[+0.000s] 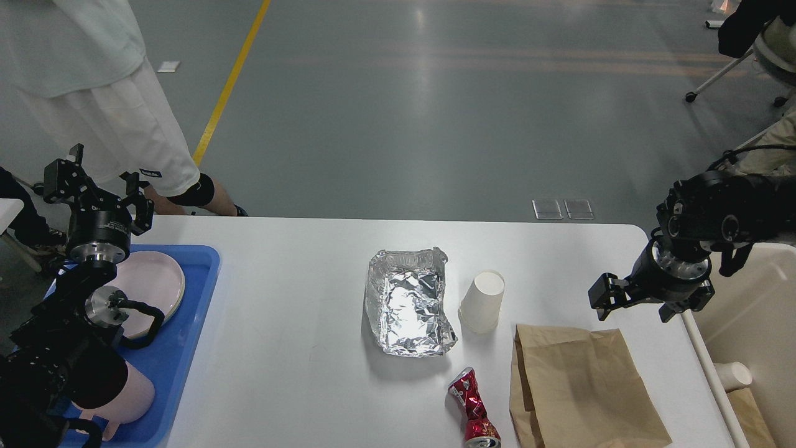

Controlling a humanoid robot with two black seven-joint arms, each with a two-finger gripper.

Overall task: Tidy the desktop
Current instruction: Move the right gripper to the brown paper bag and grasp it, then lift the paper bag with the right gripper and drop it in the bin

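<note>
The white desktop (292, 298) holds a crumpled foil tray (409, 303) at its middle, a white paper cup (482, 301) upside down just right of it, a crushed red can (474, 410) near the front edge and a flat brown paper bag (578, 389) at the front right. My right gripper (647, 303) hangs open over the desktop's right side, just above the bag's far edge, holding nothing. My left gripper (99, 180) stands open and empty above the far left corner, over the blue tray (186, 348).
The blue tray holds a pink plate (152, 283) and a pink cup (134, 398). A beige bin (746, 323) at the right holds a white cup (734, 375) and brown paper. A person (93, 93) stands beyond the far left corner; chairs and legs at the far right.
</note>
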